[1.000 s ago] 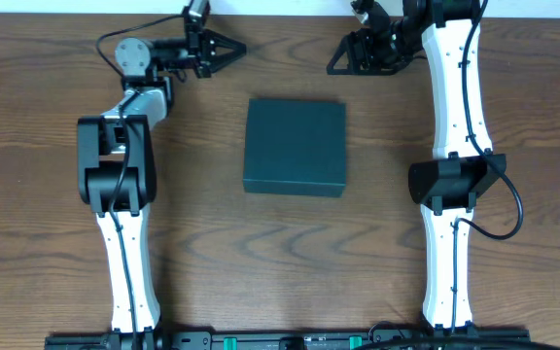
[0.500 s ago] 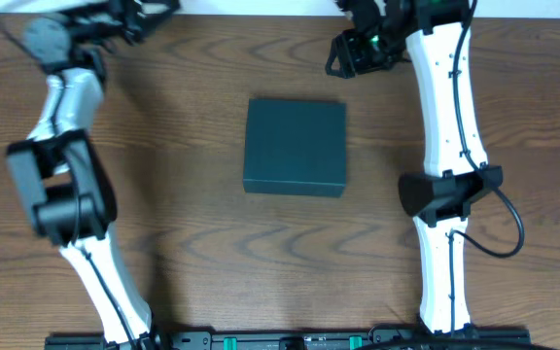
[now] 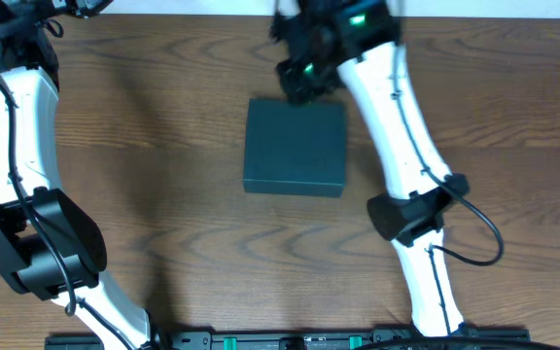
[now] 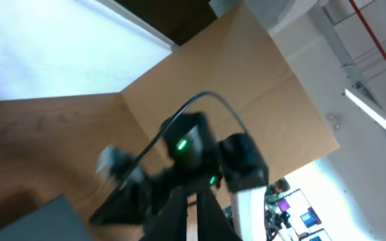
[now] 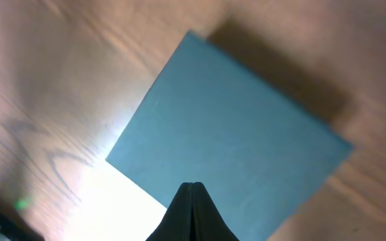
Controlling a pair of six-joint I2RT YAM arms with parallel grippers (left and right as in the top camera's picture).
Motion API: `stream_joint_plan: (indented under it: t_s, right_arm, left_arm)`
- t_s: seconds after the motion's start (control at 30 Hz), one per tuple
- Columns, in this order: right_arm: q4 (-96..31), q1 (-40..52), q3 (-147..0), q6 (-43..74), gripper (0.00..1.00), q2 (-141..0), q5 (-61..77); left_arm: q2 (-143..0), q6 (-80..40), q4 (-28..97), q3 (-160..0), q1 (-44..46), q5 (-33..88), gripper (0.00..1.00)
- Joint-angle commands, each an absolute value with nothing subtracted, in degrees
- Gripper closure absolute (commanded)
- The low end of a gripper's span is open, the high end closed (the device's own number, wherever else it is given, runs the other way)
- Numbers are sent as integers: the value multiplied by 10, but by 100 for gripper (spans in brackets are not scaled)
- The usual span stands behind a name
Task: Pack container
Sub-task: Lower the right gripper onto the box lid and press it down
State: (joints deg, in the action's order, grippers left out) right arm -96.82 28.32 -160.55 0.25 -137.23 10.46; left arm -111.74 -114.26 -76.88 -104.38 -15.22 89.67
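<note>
1. The container lies flat in the middle of the surface, between the two arms, where either arm could reach it
2. Its lid is down and flush; which edge carries the hinge cannot be told
3. The right claw hangs over the container near its far edge, fingers pressed together into a single point with nothing between them. That narrow tip looks better suited to prising or nudging the lid's edge than to grasping
4. The left claw is also pinched tight and empty. It is raised at the far left corner, well apart from the container, and its camera looks across at the right arm. It seems parked there to leave the box free
5. Nothing to go inside shows in any view, so opening the lid is probably the step in hand and packing has barely begun
6. The box is unbraced, so a push from one side might slide it across the smooth wood
</note>
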Motion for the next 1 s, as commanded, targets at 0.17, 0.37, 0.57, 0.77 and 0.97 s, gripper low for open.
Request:
stream_joint_plan:
  t_s: [0.17, 0.37, 0.57, 0.77, 0.97]
  right_arm:
    - [-956, 304, -1422, 22, 99, -1380, 87]
    - [-955, 293, -1340, 11, 99, -1380, 101]
    - [-921, 291, -1314, 1, 99, -1380, 83]
    - [-886, 291, -1313, -14, 99, -1380, 77]
    - [-874, 291, -1298, -23, 99, -1380, 77]
  left_arm:
    - [-1114, -1150, -771, -1053, -154, 900, 94]
    - [-1114, -1150, -767, -1052, -154, 900, 94]
    - [-1114, -1150, -767, -1052, -154, 900, 94]
    - [-1114, -1150, -767, -1052, -154, 900, 94]
    - [-1114, -1150, -767, -1052, -154, 900, 94]
